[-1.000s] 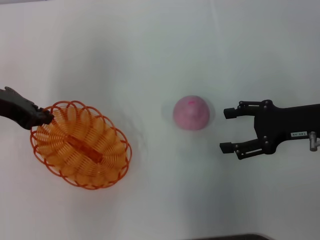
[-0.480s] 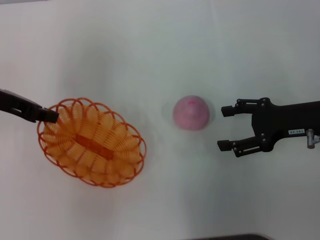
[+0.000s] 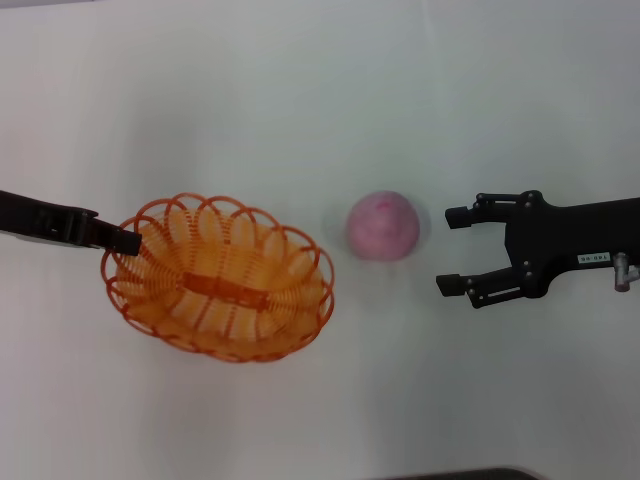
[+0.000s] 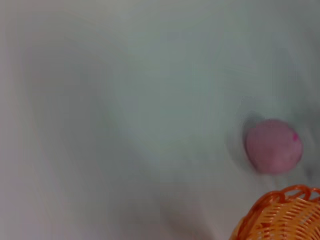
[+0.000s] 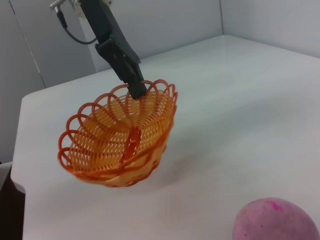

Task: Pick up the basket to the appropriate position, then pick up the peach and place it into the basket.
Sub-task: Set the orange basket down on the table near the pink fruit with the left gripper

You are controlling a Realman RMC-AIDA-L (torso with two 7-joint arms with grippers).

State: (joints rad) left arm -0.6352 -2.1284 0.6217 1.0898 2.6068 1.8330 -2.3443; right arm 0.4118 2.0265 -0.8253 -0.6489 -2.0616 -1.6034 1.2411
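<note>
The left gripper, at the left of the frame, has its jaws closed on the rim of the basket, which hangs tilted above the tabletop, while the right gripper waits with jaws open just right of the peach at the center.

Basket: orange looped plastic wire, slightly glossy, smooth. Peach: matte pink skin w/ darker mottling, finely rough. Surface: white, smooth, faint sheen. Left hand & right hand: matte black, prob. hard plastic.
</note>
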